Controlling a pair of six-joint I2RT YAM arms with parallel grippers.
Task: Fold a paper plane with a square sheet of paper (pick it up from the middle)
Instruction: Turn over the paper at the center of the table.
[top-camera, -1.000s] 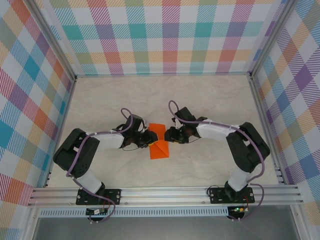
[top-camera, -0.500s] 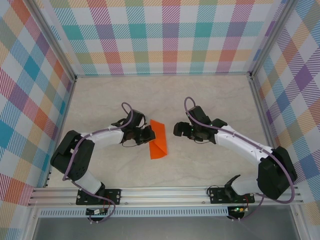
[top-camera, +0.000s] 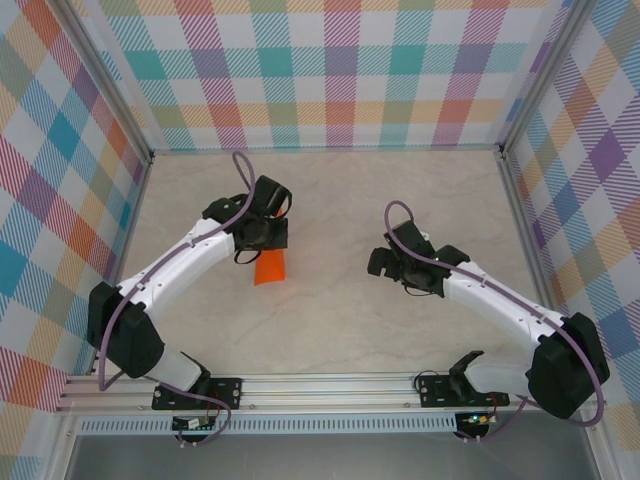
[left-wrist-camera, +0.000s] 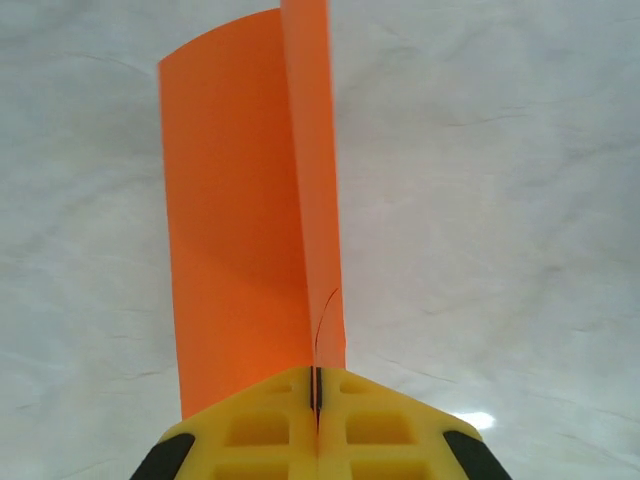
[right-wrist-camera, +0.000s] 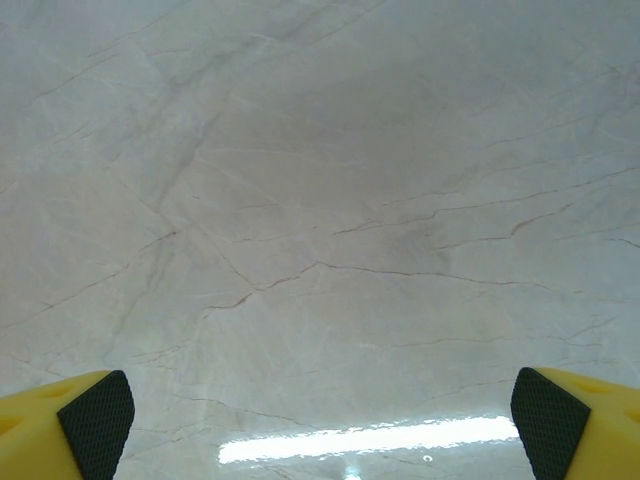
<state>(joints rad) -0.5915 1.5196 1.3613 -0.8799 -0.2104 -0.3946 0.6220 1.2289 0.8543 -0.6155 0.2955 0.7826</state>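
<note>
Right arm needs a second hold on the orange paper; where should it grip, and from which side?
Probably the free end of the square sheet of paper, opposite the left gripper shut on its near edge. Come from the right, pinching across the flat layers: that end sticks out unsupported.

A robotics lab cell is indicated. A marble-look tabletop is enclosed by plaid-printed panels and aluminium framing. A left arm and right arm are bolted to the front rail.

Paper sits in left hand (left of centre) — right hand well apart.
</note>
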